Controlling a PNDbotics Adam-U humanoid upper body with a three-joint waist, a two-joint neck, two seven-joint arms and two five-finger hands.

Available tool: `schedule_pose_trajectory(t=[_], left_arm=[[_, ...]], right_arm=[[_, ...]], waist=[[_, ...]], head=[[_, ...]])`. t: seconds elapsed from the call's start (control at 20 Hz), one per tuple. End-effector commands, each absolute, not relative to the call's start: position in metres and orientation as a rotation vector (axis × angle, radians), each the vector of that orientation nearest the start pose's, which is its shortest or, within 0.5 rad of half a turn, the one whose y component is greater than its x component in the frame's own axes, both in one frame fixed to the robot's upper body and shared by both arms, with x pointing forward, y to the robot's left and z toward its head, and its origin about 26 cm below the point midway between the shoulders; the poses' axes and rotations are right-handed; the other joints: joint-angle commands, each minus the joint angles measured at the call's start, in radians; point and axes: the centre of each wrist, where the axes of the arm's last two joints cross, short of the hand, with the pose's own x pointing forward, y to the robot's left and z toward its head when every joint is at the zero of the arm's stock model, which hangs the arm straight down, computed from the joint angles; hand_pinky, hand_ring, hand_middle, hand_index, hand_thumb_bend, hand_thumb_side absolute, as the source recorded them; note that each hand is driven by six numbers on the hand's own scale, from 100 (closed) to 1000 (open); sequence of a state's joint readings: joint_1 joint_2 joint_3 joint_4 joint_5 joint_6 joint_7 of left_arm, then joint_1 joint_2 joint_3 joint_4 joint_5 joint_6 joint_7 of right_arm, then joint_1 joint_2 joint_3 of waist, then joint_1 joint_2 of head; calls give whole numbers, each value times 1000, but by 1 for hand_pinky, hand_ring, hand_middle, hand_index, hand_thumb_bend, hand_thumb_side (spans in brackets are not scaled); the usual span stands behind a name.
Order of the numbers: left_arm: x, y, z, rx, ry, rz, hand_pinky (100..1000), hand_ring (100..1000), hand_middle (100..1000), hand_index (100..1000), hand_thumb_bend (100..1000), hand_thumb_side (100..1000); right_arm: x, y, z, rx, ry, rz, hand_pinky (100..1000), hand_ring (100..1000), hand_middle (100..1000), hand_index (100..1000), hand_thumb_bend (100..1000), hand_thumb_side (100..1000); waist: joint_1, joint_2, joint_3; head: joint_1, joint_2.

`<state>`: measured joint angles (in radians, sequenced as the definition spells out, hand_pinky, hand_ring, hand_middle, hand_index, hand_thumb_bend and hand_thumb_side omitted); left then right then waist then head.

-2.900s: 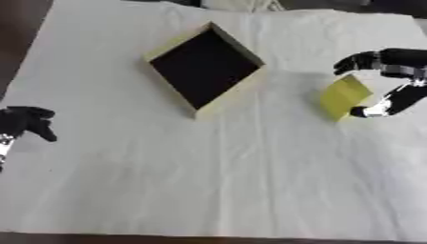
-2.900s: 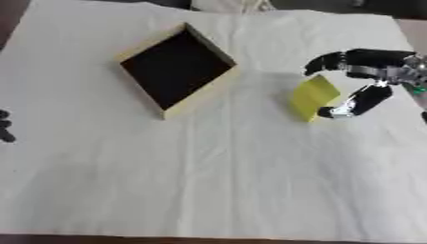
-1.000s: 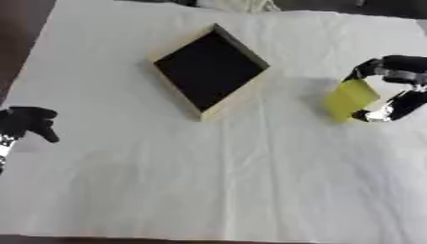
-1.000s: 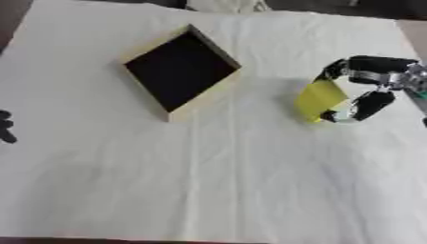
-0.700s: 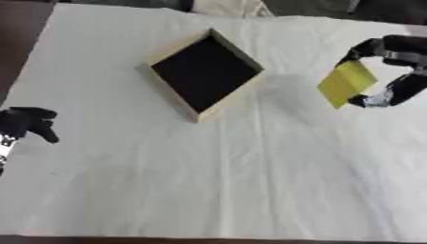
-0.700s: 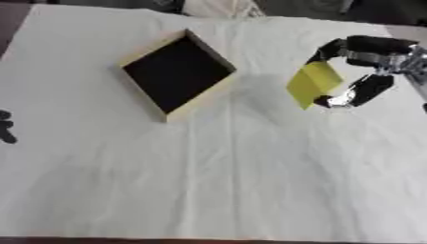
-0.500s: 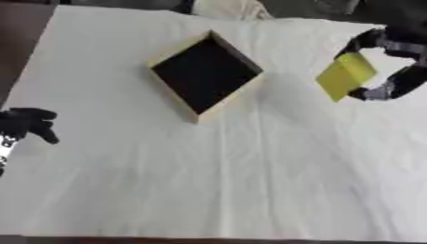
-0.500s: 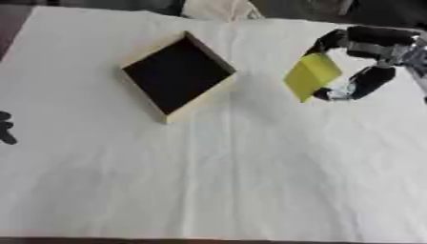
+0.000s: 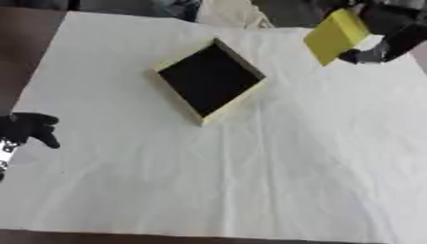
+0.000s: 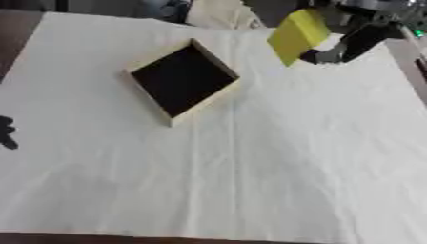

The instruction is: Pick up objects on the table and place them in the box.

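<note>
A bench [image 9: 250,181] draped in a creased white cloth fills the view. On its far half sits a shallow square box [image 9: 212,80] with pale yellow walls and a black inside, turned cornerwise like a diamond. The black right hand [image 9: 385,33] is clasped round a chunky yellow cube, held tilted in the air beyond the box's right corner, well apart from it. The black left hand [image 9: 26,127] rests at the left edge, fingers curled, holding nothing. No writing can be read.
</note>
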<state>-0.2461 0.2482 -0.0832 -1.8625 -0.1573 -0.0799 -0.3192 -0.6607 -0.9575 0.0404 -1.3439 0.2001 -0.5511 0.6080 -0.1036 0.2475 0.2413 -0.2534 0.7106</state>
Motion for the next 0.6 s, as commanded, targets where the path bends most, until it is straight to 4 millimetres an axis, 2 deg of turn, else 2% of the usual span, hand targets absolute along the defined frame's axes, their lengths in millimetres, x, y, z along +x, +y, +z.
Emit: schedule_pose_trajectory(t=[0.05, 0.45, 0.6], left_arm=[[312, 238, 148, 10, -2064, -833, 787, 515, 460, 709, 215, 929], [314, 228, 155, -44, -2091, -882, 787, 515, 460, 710, 213, 929], [314, 227, 156, -51, -2093, -888, 787, 515, 460, 710, 213, 930]], right_arm=[[377, -430, 307, -668, -1705, 1796, 815, 802, 687, 741, 269, 395], [400, -431, 295, -721, -1761, 1663, 808, 783, 690, 746, 229, 358], [404, -431, 290, -741, -1767, 1649, 807, 782, 692, 747, 216, 365]], waist=[[3, -17, 5], [4, -1, 59], [4, 1, 68]], head=[[-13, -11], [-53, -39], [-58, -43]])
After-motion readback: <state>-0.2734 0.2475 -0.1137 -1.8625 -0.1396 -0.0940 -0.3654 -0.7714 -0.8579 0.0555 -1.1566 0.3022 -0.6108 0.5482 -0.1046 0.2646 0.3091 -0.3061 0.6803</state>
